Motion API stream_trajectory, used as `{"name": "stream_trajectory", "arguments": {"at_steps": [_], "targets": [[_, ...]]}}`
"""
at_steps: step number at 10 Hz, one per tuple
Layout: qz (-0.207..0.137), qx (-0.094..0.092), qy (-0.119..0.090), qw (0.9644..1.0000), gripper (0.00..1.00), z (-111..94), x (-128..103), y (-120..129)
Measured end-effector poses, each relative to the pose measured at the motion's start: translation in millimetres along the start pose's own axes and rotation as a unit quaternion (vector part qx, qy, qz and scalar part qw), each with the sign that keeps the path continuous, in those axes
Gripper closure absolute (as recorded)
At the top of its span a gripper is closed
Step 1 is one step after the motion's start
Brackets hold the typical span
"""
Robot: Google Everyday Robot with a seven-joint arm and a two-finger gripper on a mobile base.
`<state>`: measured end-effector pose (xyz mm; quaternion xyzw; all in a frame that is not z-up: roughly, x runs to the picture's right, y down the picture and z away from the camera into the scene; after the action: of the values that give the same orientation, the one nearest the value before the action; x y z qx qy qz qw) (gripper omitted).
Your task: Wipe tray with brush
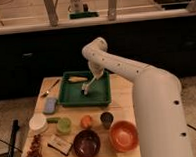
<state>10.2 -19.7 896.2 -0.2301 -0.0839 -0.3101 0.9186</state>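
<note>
The jaws of the gripper (94, 78) are closed on the upper end of the brush (88, 86). The pale handle comes out of them and goes down to the left on a slant, which it could not do without being held. The dark bristle head is at the low end and seems to touch the floor of the tray (101, 94), a little left of the tray's centre. I think the brush is held tilted so that the bristles can be dragged over the floor while the gripper stays above the raised rim. The arm (110, 62) comes from the right of the frame, bends high above the tray's far edge and goes down into it, so the wrist stands over the tray.

The green tray lies in the middle of the frame, at the far part of the wooden table (124, 104). Inside it, near the far rim, lies a yellow corn-like item (77, 79), apart from the bristles. The rest of its floor looks bare.

Nearer the lower edge of the frame stand an orange bowl (123, 135) and a dark bowl (87, 143), both seemingly empty, then a dark cup (107, 119) and a green cup (64, 126). What is in the cups I cannot tell.
</note>
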Motion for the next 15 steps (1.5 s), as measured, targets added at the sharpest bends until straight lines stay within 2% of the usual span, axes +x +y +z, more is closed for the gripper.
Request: {"name": "stream_trajectory", "arguments": {"at_steps": [3,4,5,8,9,11,13,14,15], "targets": [[-0.054,-0.026,0.003,0.9982,1.00,4,-13,28],[-0.054,-0.031,0.007,0.9981,1.00,5,-8,34],[-0.046,-0.039,0.015,0.9981,1.00,6,4,44],[0.036,-0.040,0.045,0.9975,1.00,6,55,60],[0.065,-0.032,0.054,0.9959,1.00,6,72,53],[0.099,-0.016,0.062,0.9931,1.00,7,87,32],[0.108,-0.001,0.051,0.9929,1.00,7,85,13],[0.103,0.004,0.045,0.9937,1.00,7,79,4],[0.089,0.007,0.034,0.9954,1.00,8,63,-8]]}}
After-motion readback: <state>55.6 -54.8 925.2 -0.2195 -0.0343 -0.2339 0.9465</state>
